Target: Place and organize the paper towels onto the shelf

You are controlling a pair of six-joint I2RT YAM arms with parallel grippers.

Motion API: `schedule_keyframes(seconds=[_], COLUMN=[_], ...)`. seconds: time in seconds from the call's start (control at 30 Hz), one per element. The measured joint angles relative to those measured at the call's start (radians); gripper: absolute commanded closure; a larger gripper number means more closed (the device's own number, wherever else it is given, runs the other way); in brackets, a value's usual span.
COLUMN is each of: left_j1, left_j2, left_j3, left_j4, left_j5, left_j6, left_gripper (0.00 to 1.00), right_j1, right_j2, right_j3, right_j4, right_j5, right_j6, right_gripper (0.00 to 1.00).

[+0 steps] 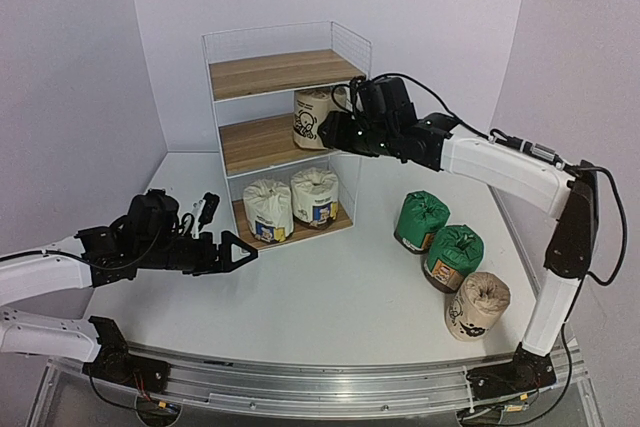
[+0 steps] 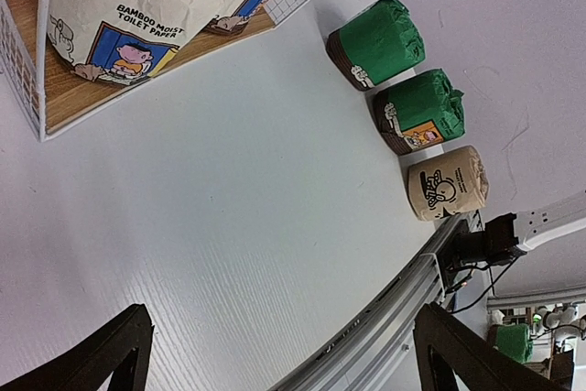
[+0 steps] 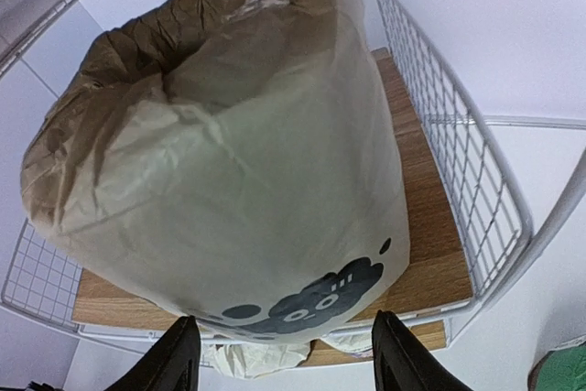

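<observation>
Paper-wrapped and plump, the beige roll [image 3: 229,162] should be light and soft. The wrap crumples and gives, so a hard squeeze would dent it, while a weak one may let the smooth paper slide. The best hold, I judge, is across the round body, low to mid height, and not the gathered top, which would only fold or tear. The roll stands at the right end of the middle board of the shelf [image 1: 285,72], close to the mesh side.

The right pincer [image 3: 286,322] is spread wide, with one finger on either side of the roll's base. Both fingers [image 3: 179,359] sit right at the wrap, but I cannot tell whether they press it or only flank it. The left pincer [image 1: 235,250] hangs above the desk [image 1: 330,317], near the shelf's bottom tier, wide and holding nothing.

Two white rolls [image 1: 268,209] stand side by side on the bottom board. On the desk to the right, well apart from the shelf, two green rolls [image 1: 420,220] and a second beige roll [image 1: 477,305] wait in a close row
</observation>
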Motion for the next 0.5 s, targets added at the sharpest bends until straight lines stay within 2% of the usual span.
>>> schedule_keyframes(seconds=[0.33, 0.5], left_j1=[0.0, 0.0], left_j2=[0.01, 0.01], left_j3=[0.0, 0.0], left_j4=[0.0, 0.0], left_j5=[-0.001, -0.001], left_j6=[-0.002, -0.002], left_gripper=[0.0, 0.0], right_j1=[-0.01, -0.01], right_j2=[0.016, -0.002], right_j3=[-0.003, -0.056], right_j4=[0.08, 0.12], right_j5=[0.043, 0.042], right_j6=[-0.031, -0.037], right_gripper=[0.42, 0.4])
